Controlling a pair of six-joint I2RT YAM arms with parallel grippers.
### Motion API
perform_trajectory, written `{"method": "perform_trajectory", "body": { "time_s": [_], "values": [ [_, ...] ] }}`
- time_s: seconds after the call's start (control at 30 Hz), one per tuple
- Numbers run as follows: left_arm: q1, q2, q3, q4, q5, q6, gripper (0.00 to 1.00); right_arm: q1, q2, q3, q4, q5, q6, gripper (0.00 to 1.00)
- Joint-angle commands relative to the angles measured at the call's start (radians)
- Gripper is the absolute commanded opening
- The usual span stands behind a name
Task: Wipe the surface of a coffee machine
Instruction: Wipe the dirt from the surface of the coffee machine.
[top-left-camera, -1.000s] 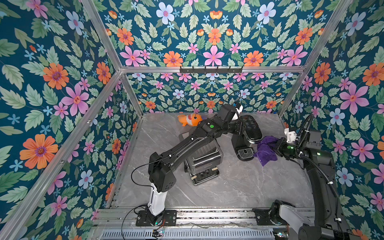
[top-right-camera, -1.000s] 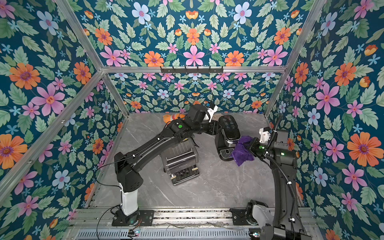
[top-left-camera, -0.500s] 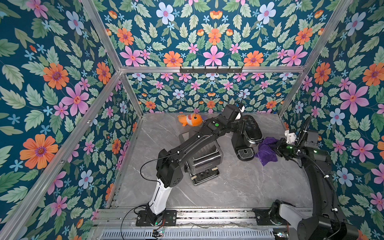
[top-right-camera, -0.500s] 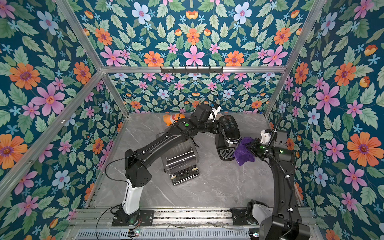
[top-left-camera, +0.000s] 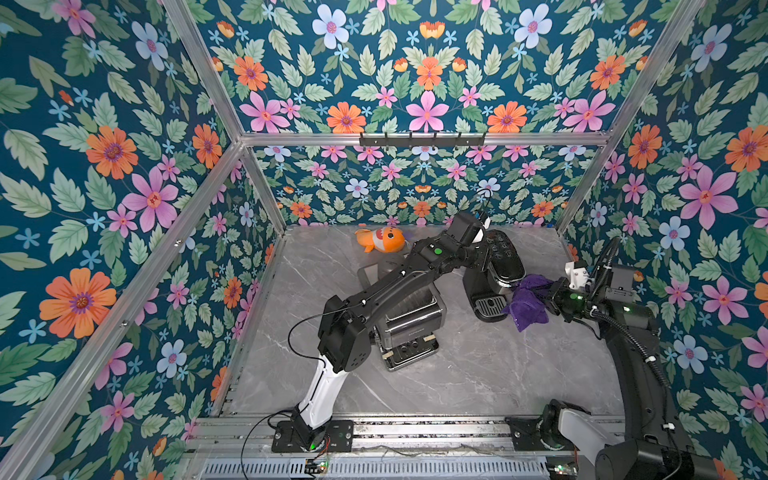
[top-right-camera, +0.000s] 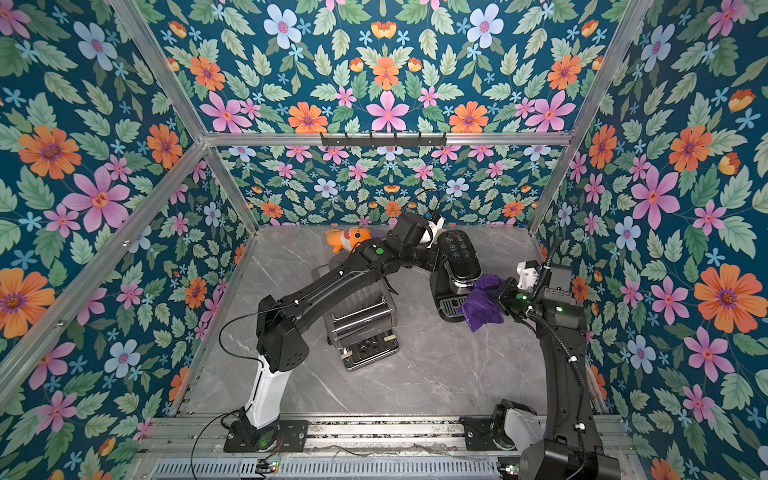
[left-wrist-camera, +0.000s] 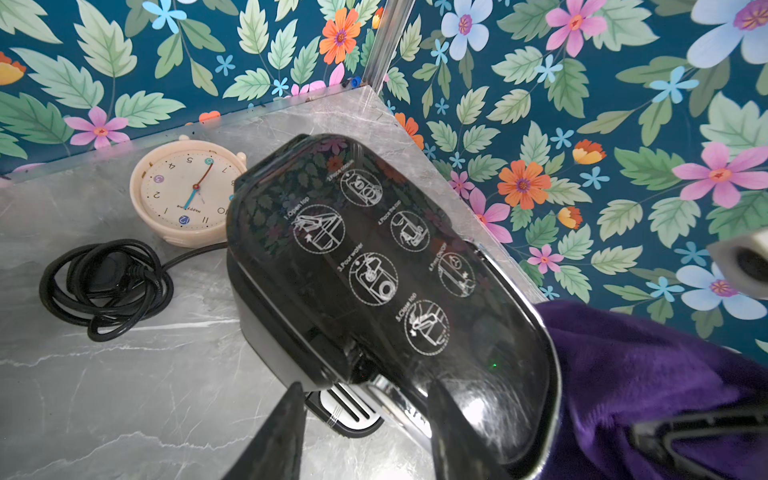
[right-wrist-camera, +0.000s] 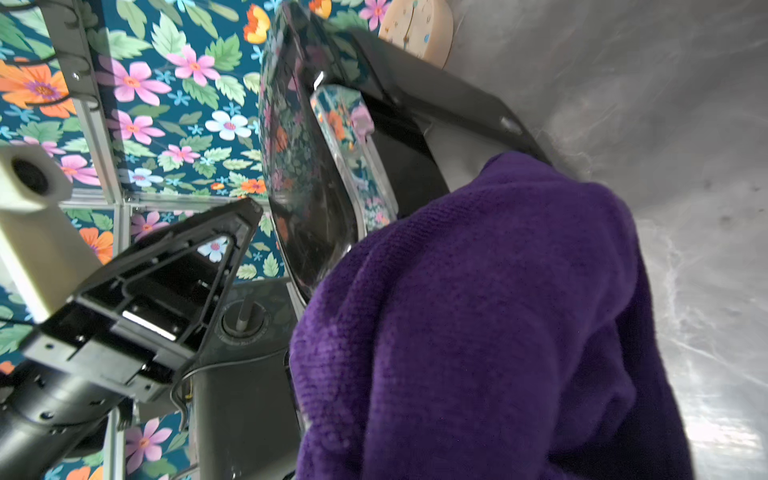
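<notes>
The coffee machine (top-left-camera: 494, 270) is seen right of centre in both top views, standing on the grey marble table (top-left-camera: 457, 374) near the back wall. Its glossy black lid, printed with white instruction icons, fills the middle of the left wrist view. The left gripper (left-wrist-camera: 365, 382) is placed at the machine's head from the left of the frame. Its fingers (left-wrist-camera: 286, 432) are held apart beside the head, with nothing gripped between them. The right gripper (top-left-camera: 550, 293) is pressed together on a bunched purple cloth (top-left-camera: 525, 303), which is held against the lower right edge of the lid. A dark grey appliance (top-left-camera: 409, 328) is partly covered by the left arm at the frame's centre. An orange fish toy (top-left-camera: 380, 240) lies above it. A cream clock (left-wrist-camera: 187, 193) and a coiled black cord (left-wrist-camera: 108, 286) are shown at the left of the left wrist view.
</notes>
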Motion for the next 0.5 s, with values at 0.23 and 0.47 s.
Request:
{"method": "perform_trajectory", "body": {
  "time_s": [0.23, 0.47],
  "values": [
    [0.001, -0.023, -0.03, 0.015, 0.01, -0.019, 0.49, -0.059, 0.042, 0.111, -0.087, 0.035, -0.097, 0.0],
    [0.001, -0.014, -0.028, 0.004, 0.029, -0.031, 0.49, -0.087, 0.144, 0.211, -0.02, -0.002, -0.072, 0.0]
  ]
}}
